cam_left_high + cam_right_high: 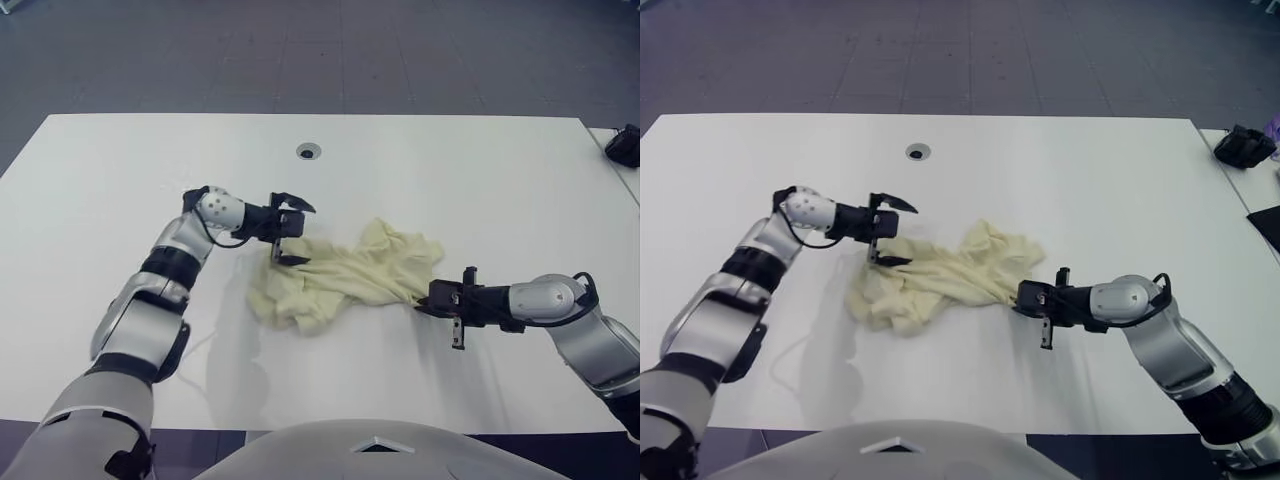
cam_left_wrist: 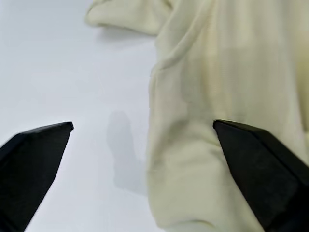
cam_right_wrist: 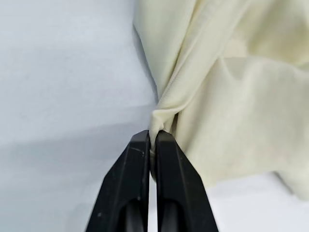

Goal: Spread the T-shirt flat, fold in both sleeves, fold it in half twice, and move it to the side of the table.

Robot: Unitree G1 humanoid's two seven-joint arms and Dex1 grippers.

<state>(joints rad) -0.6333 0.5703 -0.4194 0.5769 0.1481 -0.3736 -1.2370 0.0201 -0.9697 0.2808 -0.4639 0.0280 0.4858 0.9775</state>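
The T-shirt (image 1: 335,275) lies crumpled in the middle of the table (image 1: 450,180), its right edge pinched by the right claw (image 1: 425,297), probably for pulling it flat, while the left claw (image 1: 298,235) stands open over the opposite edge.

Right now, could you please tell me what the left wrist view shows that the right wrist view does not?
Left wrist view: the left gripper open, one finger over the bare table, the other over the T-shirt. Right wrist view: the right gripper shut on a pinched fold of the cloth. Both: the crumpled pale yellow T-shirt lying on the white table.
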